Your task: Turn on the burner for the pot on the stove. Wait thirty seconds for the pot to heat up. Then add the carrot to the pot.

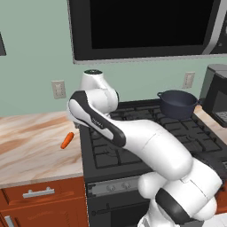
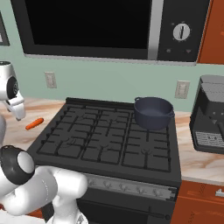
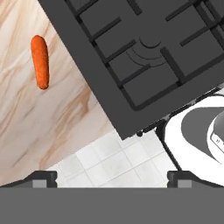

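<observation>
You have the pot [image 2: 153, 113] seated on the rear right burner of the stove [image 2: 105, 140], squarely over the grate, which is where it must stand to take heat once the matching knob on the grey front strip [image 2: 131, 187] is turned. The carrot [image 1: 67, 140] lies flat on the marble counter [image 1: 31, 146] just left of the stove's edge, apart from the pot and ready for pickup. In the hand view your gripper [image 3: 111, 177] looks down over the stove's front left corner, with the floor tiles [image 3: 113, 162] below; the jaws stand fully apart and hold nothing. The carrot [image 3: 40, 61] sits up and to the left of the fingertips [image 3: 43, 178] in that view, well clear of the gap between them, long axis roughly along the line of approach. By my judgement the gripper is already on its way to the carrot, so picking it up comes next.
</observation>
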### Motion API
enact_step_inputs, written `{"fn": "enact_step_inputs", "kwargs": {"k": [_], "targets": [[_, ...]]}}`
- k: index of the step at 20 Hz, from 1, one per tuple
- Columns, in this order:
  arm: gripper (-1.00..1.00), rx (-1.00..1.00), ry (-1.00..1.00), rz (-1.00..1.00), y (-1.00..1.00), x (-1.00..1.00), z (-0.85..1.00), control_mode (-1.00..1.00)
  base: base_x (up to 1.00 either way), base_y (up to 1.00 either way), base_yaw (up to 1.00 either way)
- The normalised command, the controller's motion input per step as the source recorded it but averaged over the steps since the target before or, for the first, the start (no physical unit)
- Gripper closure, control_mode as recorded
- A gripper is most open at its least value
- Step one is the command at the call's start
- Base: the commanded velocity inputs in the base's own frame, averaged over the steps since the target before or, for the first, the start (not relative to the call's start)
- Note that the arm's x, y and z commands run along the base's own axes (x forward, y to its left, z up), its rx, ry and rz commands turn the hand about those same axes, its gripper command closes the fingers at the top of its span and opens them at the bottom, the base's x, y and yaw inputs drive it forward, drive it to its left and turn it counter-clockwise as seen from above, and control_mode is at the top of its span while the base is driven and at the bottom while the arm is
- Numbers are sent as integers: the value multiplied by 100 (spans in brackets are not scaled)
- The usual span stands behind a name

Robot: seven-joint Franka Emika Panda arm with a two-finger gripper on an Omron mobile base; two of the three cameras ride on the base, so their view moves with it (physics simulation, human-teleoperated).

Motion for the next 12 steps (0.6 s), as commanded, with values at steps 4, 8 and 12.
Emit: {"fn": "enact_step_inputs", "kwargs": {"k": [4,8,12], "targets": [[-100,-2,0,0,28,50,-33,-100,0,0,0],[-100,-4,0,0,23,45,-41,-100,0,0,0],[-100,-5,0,0,17,44,-41,-100,0,0,0]]}}
